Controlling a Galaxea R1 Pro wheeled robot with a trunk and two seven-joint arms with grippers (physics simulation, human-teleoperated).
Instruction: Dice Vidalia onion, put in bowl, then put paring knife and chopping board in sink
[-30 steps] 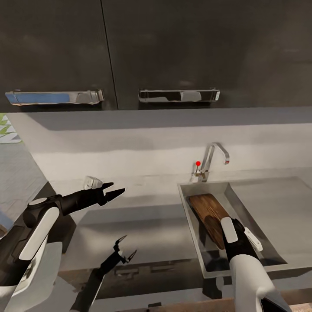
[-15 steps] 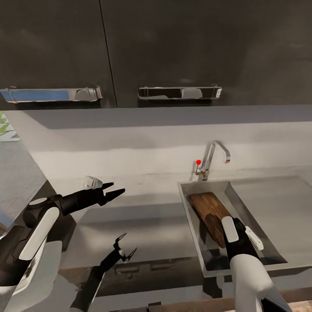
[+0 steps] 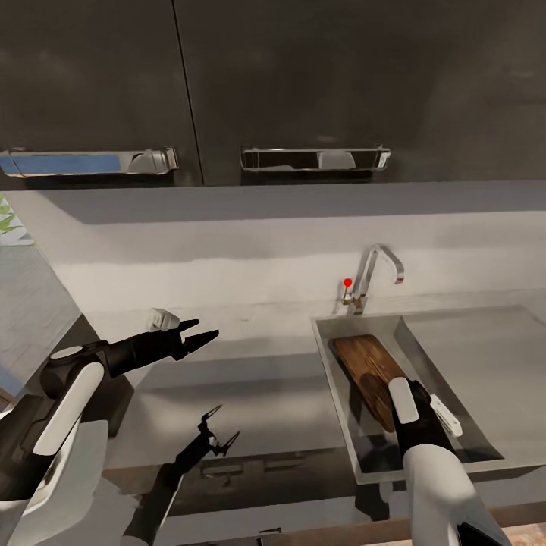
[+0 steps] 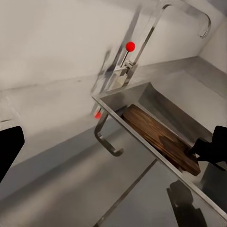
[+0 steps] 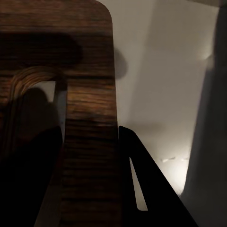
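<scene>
Nothing moved since earlier; right tool [image 3: 400, 400] clamps chopping board [image 3: 369, 369] inside sink [image 3: 327, 356]; left tool [image 3: 199, 334] parted, empty.

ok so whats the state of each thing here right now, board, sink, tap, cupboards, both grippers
chopping board: inside the sink, tilted, near end held by the right gripper
sink: holds the board, no water seen
tap: not running
upper cabinet doors: closed
left gripper: open, empty, over the countertop
right gripper: shut on the board's edge
</scene>
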